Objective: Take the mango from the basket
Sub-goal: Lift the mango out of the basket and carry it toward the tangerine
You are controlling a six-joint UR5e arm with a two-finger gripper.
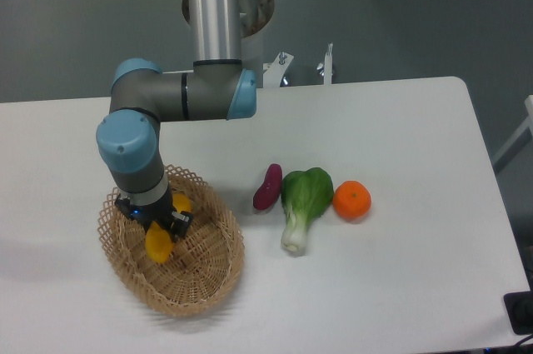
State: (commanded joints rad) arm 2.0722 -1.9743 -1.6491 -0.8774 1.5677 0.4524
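Observation:
The yellow-orange mango sits inside the tan wicker basket at the table's front left. My gripper points straight down into the basket with its black fingers closed around the mango's middle. The fruit's upper end shows beside the wrist and its lower end pokes out below the fingers. Whether the mango still rests on the basket floor is hard to tell.
A purple sweet potato, a green bok choy and a round orange lie in a row to the right of the basket. The arm's base column rises behind the table.

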